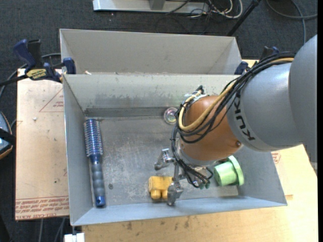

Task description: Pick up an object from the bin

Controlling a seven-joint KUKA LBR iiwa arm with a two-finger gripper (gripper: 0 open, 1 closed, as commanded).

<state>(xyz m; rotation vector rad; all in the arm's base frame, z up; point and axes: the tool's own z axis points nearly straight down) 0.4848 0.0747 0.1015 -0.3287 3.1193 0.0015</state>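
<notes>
My gripper (169,178) is down near the front of the bin, its two metal fingers spread apart. One fingertip (163,159) stands behind a small yellow block-shaped toy (158,187); the other fingertip (173,194) is beside the toy's right end near the front wall. The toy lies on the floor, partly between the fingers. A green roll (228,172) lies to the right, partly hidden by the orange wrist cover. A small round silver and yellow thing (170,115) sits at the back wall.
A blue hairbrush (94,158) lies lengthwise along the left wall, bristle head toward the back. The arm and its orange cover with cables hang over the right half of the bin.
</notes>
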